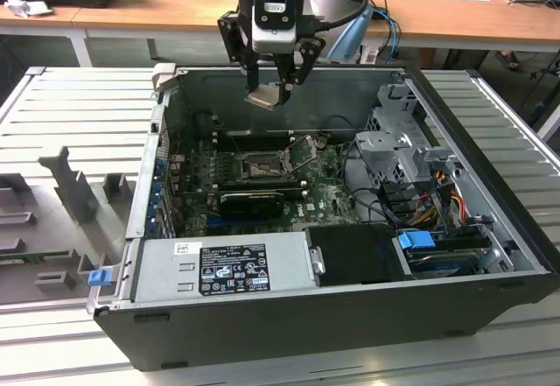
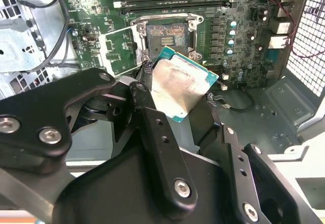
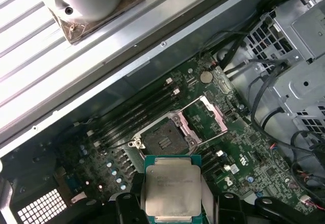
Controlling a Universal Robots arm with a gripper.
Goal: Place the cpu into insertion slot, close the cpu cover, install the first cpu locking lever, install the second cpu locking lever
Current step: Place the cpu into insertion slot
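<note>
Jaws tight on cpu (image 3: 170, 188) edges, clear above insertion slot (image 3: 163, 139)

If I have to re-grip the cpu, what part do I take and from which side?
Two opposite edges, approaching square to its flat metal face, is likely best. The cpu is a thin square plate, so only its edges give the gripper purchase, as in the present hold.

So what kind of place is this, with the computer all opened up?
Probably a robot lab or workshop. An open computer case lies on a ribbed metal table, wooden desks stand behind it, and a robot claw holds the cpu above the green motherboard.
</note>
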